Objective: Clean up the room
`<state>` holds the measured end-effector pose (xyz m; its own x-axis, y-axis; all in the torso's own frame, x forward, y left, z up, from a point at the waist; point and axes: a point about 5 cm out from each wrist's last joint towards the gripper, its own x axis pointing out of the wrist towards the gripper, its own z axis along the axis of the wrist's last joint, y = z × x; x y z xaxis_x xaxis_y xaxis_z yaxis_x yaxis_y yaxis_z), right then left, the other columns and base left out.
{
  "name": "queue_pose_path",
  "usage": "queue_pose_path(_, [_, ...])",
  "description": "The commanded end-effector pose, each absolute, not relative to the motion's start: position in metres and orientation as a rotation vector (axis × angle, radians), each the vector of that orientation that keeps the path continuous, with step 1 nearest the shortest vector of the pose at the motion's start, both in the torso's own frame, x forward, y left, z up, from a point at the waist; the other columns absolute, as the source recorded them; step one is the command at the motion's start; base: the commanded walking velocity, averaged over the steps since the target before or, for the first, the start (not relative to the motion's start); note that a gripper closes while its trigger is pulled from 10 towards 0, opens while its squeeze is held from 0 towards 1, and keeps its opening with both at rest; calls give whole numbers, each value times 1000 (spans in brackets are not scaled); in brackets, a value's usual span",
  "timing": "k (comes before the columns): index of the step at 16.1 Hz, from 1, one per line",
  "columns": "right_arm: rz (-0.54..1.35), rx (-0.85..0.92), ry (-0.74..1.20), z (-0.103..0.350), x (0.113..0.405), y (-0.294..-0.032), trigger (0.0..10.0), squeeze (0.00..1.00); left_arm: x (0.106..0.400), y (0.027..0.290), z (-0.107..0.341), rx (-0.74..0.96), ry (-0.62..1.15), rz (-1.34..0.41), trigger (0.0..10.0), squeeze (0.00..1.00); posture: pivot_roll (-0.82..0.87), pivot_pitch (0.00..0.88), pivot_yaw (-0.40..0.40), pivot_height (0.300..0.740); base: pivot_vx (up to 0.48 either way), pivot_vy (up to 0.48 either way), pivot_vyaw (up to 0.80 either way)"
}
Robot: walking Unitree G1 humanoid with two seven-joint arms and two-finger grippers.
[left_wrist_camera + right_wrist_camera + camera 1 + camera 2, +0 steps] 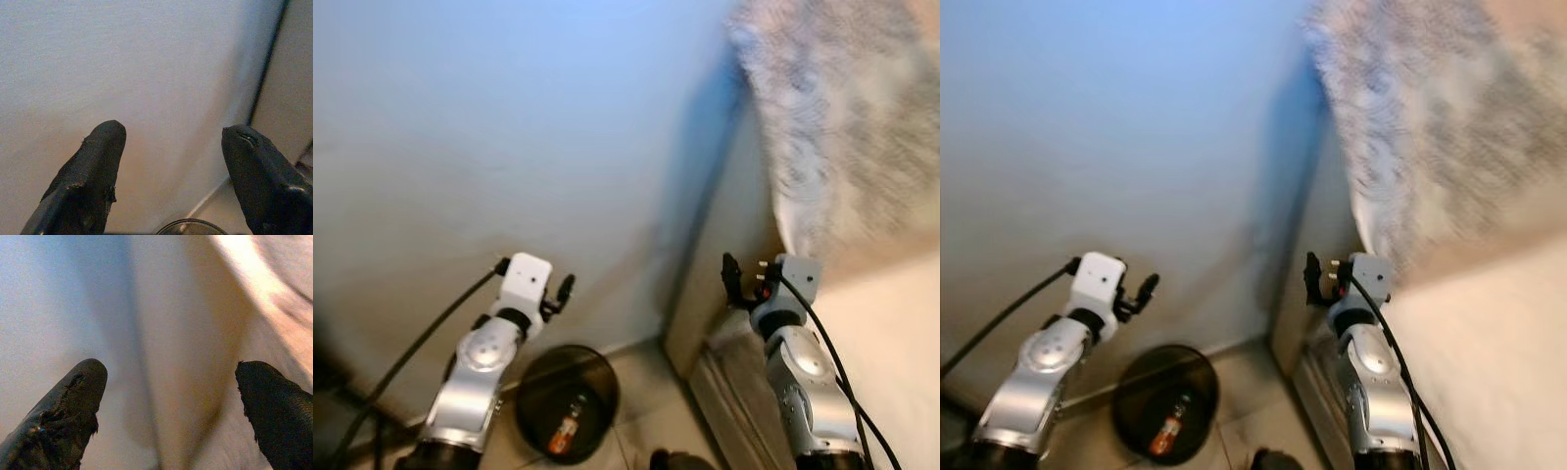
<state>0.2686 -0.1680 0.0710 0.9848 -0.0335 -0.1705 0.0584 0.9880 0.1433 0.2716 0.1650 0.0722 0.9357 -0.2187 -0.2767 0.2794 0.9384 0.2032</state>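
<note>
A round dark bin (540,392) stands on the tiled floor by the wall, below my left arm. Inside it lies a small orange and white item (565,434). My left gripper (563,294) is raised in front of the pale wall, above the bin, and its fingers (105,147) stand apart with nothing between them. My right gripper (732,276) is held up beside the corner of a cream piece of furniture (705,264), open and empty too, as its fingers (85,382) show wide apart.
A pale wall (509,127) is close in front. A fuzzy grey-white blanket (842,127) hangs over a cream surface (891,333) at the right. A dark object (671,460) lies at the bottom edge on the floor. The picture is blurred.
</note>
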Motion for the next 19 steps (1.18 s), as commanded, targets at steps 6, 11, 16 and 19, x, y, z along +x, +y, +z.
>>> queue_pose_path(6, [-77,115,161,72,269,-178,10000,1000,273,159,73,242,236,-269,10000,0,-4,0,-17,740,0,0,-781])
queue_pose_path(11, [-72,128,162,71,270,-176,10000,1000,276,162,75,232,221,-248,10000,0,-4,0,-16,740,0,0,-781])
queue_pose_path(16, [-75,122,156,72,272,-176,10000,1000,278,164,78,228,208,-236,10000,0,-2,0,-17,740,0,0,-781])
queue_pose_path(19, [-74,124,157,72,272,-174,10000,1000,279,166,79,230,208,-232,10000,0,1,0,-17,740,0,0,-781])
